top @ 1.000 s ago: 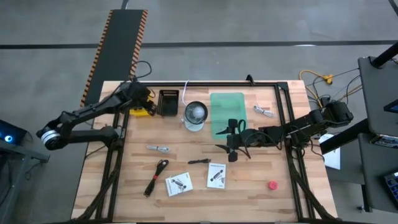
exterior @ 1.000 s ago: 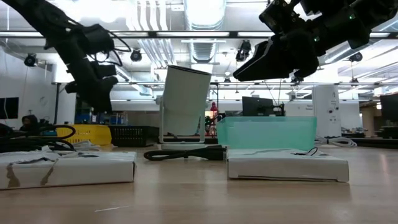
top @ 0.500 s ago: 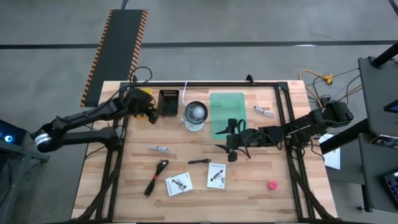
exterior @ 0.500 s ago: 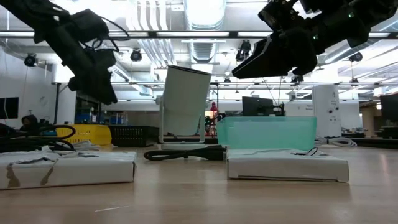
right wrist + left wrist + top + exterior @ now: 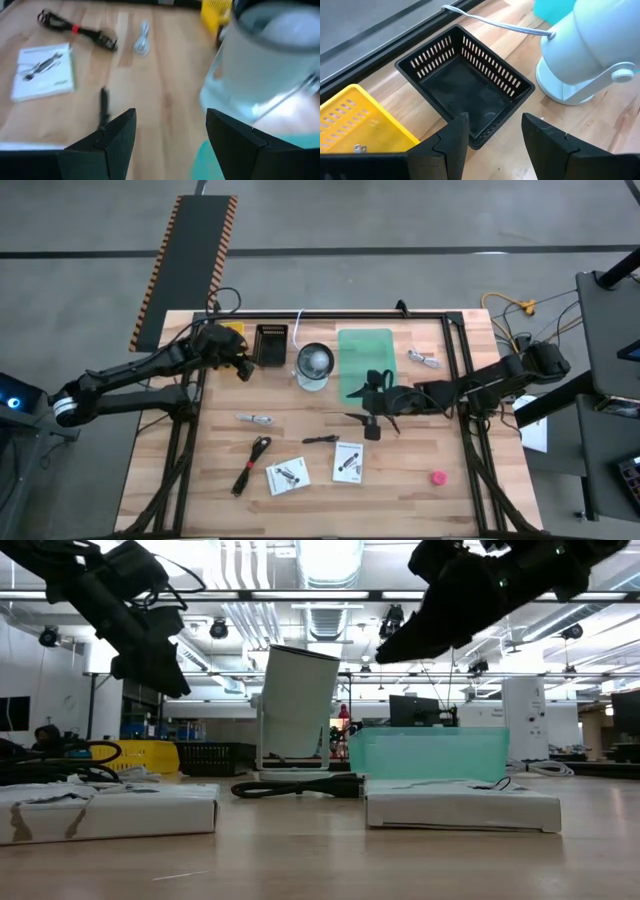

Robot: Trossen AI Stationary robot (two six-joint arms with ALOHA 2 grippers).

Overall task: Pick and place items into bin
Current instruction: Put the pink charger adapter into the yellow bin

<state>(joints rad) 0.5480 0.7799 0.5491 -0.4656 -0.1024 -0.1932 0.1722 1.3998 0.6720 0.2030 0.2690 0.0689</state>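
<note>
While both arms hang above the table, the loose items lie untouched: coiled black cable (image 5: 250, 465) at 7 o'clock, two flat white printed packets (image 5: 288, 476) at 6, red knob (image 5: 438, 477) at 4. Left gripper (image 5: 492, 137), jaws apart and empty, over the black slotted basket (image 5: 465, 85); right gripper (image 5: 170, 132), jaws apart and empty, beside the green translucent bin (image 5: 364, 360). Packets look light and thin, likely best pinched at an edge; cable limp, so grip mid-coil
</note>
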